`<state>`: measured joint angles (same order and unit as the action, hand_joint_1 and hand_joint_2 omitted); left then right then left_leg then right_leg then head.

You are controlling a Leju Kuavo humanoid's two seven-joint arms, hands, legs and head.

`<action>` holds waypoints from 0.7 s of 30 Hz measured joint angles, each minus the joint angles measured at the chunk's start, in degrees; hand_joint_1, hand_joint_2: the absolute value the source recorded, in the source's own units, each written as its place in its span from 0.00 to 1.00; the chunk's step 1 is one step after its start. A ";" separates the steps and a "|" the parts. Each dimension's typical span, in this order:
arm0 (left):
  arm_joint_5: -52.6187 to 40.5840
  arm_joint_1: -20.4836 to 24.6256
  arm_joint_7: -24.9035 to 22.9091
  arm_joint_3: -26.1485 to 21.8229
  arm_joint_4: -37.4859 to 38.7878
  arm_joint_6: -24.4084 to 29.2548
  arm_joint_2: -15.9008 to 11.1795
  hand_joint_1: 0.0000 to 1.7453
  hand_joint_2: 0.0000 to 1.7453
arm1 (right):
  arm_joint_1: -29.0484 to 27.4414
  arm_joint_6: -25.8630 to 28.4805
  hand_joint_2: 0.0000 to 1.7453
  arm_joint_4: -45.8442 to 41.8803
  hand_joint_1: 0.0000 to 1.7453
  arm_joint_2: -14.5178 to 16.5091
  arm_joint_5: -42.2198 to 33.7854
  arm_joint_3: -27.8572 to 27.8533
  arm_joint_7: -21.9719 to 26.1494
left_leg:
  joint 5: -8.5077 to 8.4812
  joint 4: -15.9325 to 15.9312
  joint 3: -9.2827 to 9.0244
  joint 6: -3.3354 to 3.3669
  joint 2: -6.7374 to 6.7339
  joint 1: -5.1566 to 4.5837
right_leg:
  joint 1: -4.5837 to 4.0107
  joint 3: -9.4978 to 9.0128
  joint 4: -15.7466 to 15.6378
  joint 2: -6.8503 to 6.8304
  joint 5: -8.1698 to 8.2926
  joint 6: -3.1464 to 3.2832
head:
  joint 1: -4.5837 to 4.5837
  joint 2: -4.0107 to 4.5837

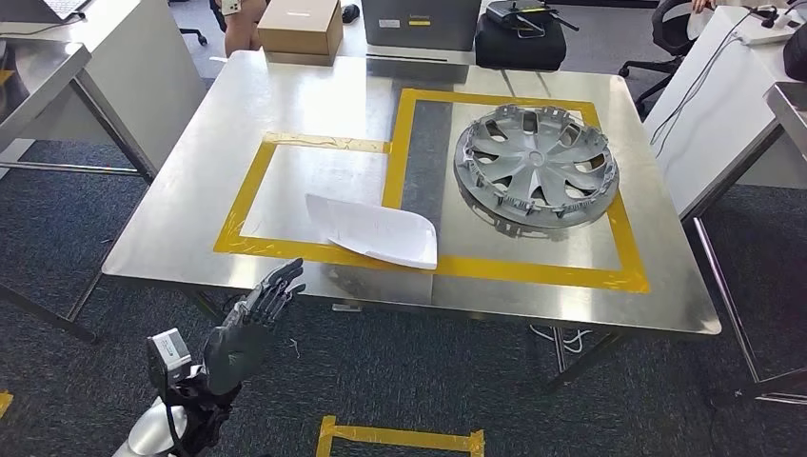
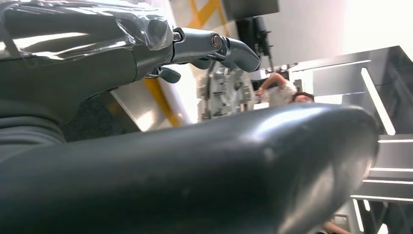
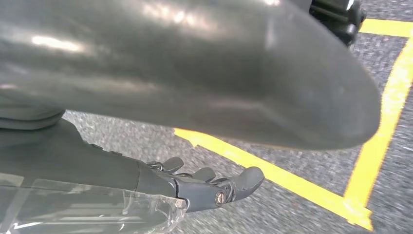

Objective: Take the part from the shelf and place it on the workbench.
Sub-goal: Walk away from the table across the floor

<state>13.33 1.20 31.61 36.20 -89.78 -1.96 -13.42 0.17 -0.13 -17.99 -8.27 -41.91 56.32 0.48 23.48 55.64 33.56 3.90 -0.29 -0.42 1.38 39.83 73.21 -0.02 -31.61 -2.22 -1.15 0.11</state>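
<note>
From the head view I am looking down on the steel table (image 1: 285, 114), and the wheel cover (image 1: 536, 164) is already lying flat inside the larger yellow tape outline (image 1: 533, 271), toward its far right corner. So I am judging the placing done and the step in hand to be getting clear without disturbing anything. My left robot hand (image 1: 249, 328) is hovering just off the near edge of the table, fingers stretched out and apart, holding nothing. The white sheet (image 1: 376, 228) is lying across the tape line nearby, one corner reaching toward the near edge; I am planning to draw the arm back and down, not sideways, so the fingers stay off that sheet. The near side is giving me the most room: open carpet and a strip of floor tape (image 1: 400, 440). Other tables are flanking both sides, and a cardboard box (image 1: 301, 29) is sitting beyond the far edge.

From the left wrist view, the fingers (image 2: 229, 48) are reaching out straight with nothing between them, and the wheel cover (image 2: 224, 92) is showing blurred beyond them, well apart.

From the right wrist view, my right robot hand (image 3: 214, 187) is hanging over the carpet with its fingers loosely extended and empty, yellow floor tape (image 3: 292, 183) beneath it.
</note>
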 joint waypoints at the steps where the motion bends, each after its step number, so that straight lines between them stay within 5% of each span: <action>1: -0.23 -0.18 -0.27 -0.25 0.82 0.24 0.12 0.00 0.00 | -0.10 0.03 0.00 0.00 0.00 -0.05 -0.25 0.01 0.14 | -0.52 0.19 0.77 -0.15 0.00 0.00 | 0.02 -2.27 -2.06 -0.01 0.94 -0.62 | -0.01 0.00; 2: -0.44 -0.33 -0.45 -0.53 1.66 0.53 0.25 0.00 0.00 | -0.16 0.09 0.00 0.00 0.00 -0.11 -0.48 0.01 0.25 | -0.96 0.50 1.51 -0.35 0.00 0.00 | 0.04 -5.45 -6.06 -0.01 1.81 -1.04 | 0.00 0.00; 4: -0.72 -0.53 -0.66 -1.08 3.15 1.00 0.46 0.00 0.00 | -0.22 0.17 0.00 -0.01 0.00 -0.25 -0.84 0.01 0.34 | -1.68 1.16 2.68 -0.93 -0.01 -0.12 | -0.19 -10.91 -14.01 0.04 2.07 -0.72 | -0.07 0.00; 6: -0.55 -0.71 -0.97 -1.56 4.35 1.16 0.63 0.00 0.00 | -0.36 0.22 0.00 -0.01 0.00 -0.37 -1.21 0.02 0.39 | -2.38 1.49 3.16 -1.60 0.01 -0.15 | -0.54 -12.23 -16.77 0.13 1.65 0.27 | -0.18 0.00; 8: 0.08 -1.05 -1.48 -2.08 5.66 1.25 0.84 0.00 0.00 | -0.54 0.27 0.00 -0.01 0.00 -0.33 -1.75 0.06 0.42 | -2.71 1.62 3.44 -2.30 0.10 0.08 | -0.40 -11.47 -16.79 0.07 2.43 1.20 | -0.14 0.00; 9: 0.38 -1.28 -1.70 -2.34 6.34 1.30 0.94 0.00 0.00 | -0.56 0.30 0.00 -0.01 0.00 -0.28 -1.99 0.08 0.43 | -1.74 2.21 3.81 -2.69 0.16 0.23 | -0.26 -11.04 -16.86 -0.02 2.96 1.76 | -0.14 0.00; 11: 0.63 -1.60 -1.87 -2.84 7.62 1.65 1.01 0.00 0.00 | -0.57 0.34 0.00 -0.02 0.00 -0.19 -2.38 0.10 0.44 | 3.28 6.54 5.30 -3.51 0.27 0.62 | -0.03 -9.86 -16.92 -0.17 4.22 2.56 | -0.23 0.00; 13: 0.63 -1.68 -2.08 -3.23 9.06 2.56 1.10 0.00 0.00 | -0.72 0.46 0.00 -0.02 0.00 -0.20 -3.00 0.20 0.44 | 8.61 13.91 6.90 -4.19 0.27 1.00 | -0.04 -8.44 -16.85 -0.22 5.52 2.71 | -0.40 0.00; 14: 0.59 -1.69 -2.21 -3.34 9.94 3.21 1.18 0.00 0.00 | -0.79 0.58 0.00 -0.02 0.00 -0.19 -3.40 0.33 0.44 | 9.55 16.79 7.12 -4.40 0.27 1.15 | -0.04 -7.70 -16.79 -0.23 6.17 2.63 | -0.40 0.00; 16: 0.55 -1.65 -2.47 -3.46 11.99 4.68 1.29 0.00 0.00 | -0.88 0.83 0.00 -0.02 0.00 -0.15 -4.16 0.78 0.46 | 7.81 16.66 4.48 -4.48 0.27 1.38 | -0.02 -6.13 -16.74 -0.21 7.39 2.30 | -0.41 0.00; 19: 1.17 -1.24 -2.86 -3.55 15.14 6.84 1.43 0.00 0.00 | -0.85 1.02 0.00 -0.02 0.00 -0.01 -4.92 1.45 0.58 | 5.93 4.77 -4.85 -3.79 0.39 1.36 | -0.10 -4.78 -16.73 -0.12 8.96 1.45 | -0.37 0.00; 21: 1.69 -0.94 -3.54 -3.66 17.57 8.45 1.60 0.00 0.00 | -0.73 1.04 0.00 -0.02 0.00 0.04 -5.46 1.85 0.65 | 6.83 0.33 -7.63 -3.01 0.49 0.89 | -0.10 -4.63 -16.88 -0.12 9.95 0.62 | -0.31 0.00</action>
<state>15.02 0.26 28.07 32.55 -72.21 6.48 -11.83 -0.55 0.91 -18.01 -8.23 -47.37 58.17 1.13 30.30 55.97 25.93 0.90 0.20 0.46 1.28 35.20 56.32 -0.14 -21.66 -1.60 -1.46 0.11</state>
